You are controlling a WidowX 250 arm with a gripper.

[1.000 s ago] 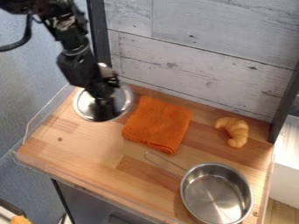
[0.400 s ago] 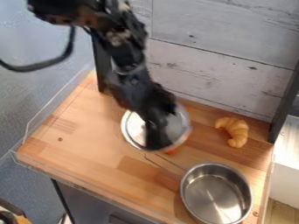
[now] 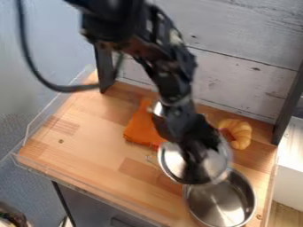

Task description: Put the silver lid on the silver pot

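My gripper [image 3: 194, 167] points down right of centre, over the silver lid [image 3: 172, 162], and is shut on it; the dark fingers hide the lid's middle. In view, the lid's lower right edge overlaps the upper left rim of the silver pot. That pot [image 3: 220, 205] stands uncovered at the lower right of the wooden surface, its inside bottom visible. Most of its thin wire handle is behind the lid.
An orange cloth [image 3: 141, 128] lies left of the arm, partly hidden by it. The croissant [image 3: 239, 133] is behind and right of the lid. A whitewashed plank wall [image 3: 242, 75] borders the back.
Gripper and lid have travelled together from the upper left, across the orange cloth, down and right to the pot's far-left side. Pot, cloth and croissant have stayed in place.
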